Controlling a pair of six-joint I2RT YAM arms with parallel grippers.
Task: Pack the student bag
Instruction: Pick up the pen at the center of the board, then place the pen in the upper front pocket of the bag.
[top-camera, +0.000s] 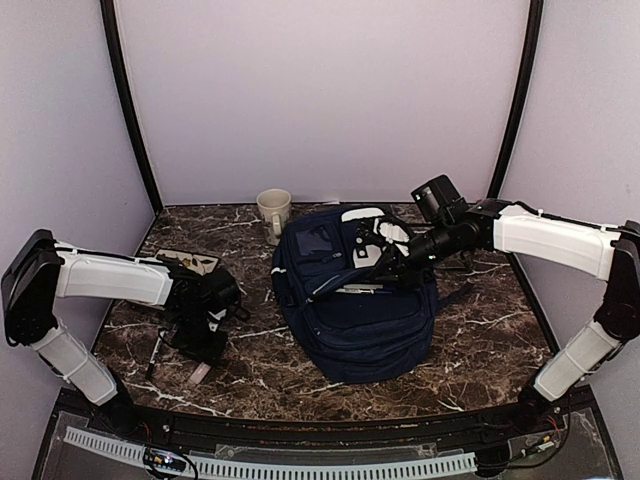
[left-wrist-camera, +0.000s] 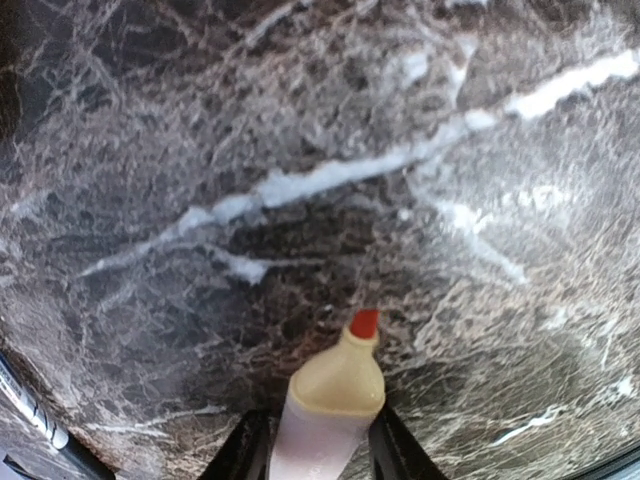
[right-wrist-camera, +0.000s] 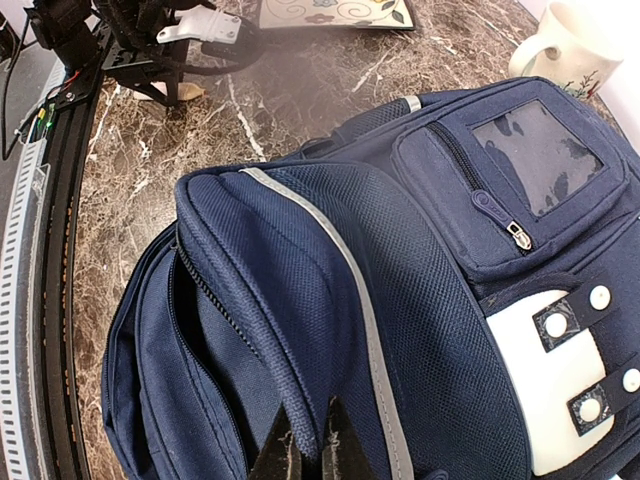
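The student bag (top-camera: 355, 300) is a navy backpack with white patches, lying mid-table with its main zip open (right-wrist-camera: 205, 300). My right gripper (right-wrist-camera: 308, 455) is shut on the fabric edge of the bag's opening and holds that flap up; it reaches in from the right (top-camera: 385, 262). At the left of the table my left gripper (top-camera: 205, 350) is low over the marble. A white glue bottle (left-wrist-camera: 335, 395) with a cream shoulder and a red tip lies between its fingers. The jaws closely flank the bottle (top-camera: 199, 374), with a thin gap on the left side.
A cream mug (top-camera: 274, 213) stands behind the bag's far left corner. A flat patterned tray or book (top-camera: 185, 262) lies at the back left. A thin pen-like item (top-camera: 155, 355) lies left of the left gripper. Black rails edge the table.
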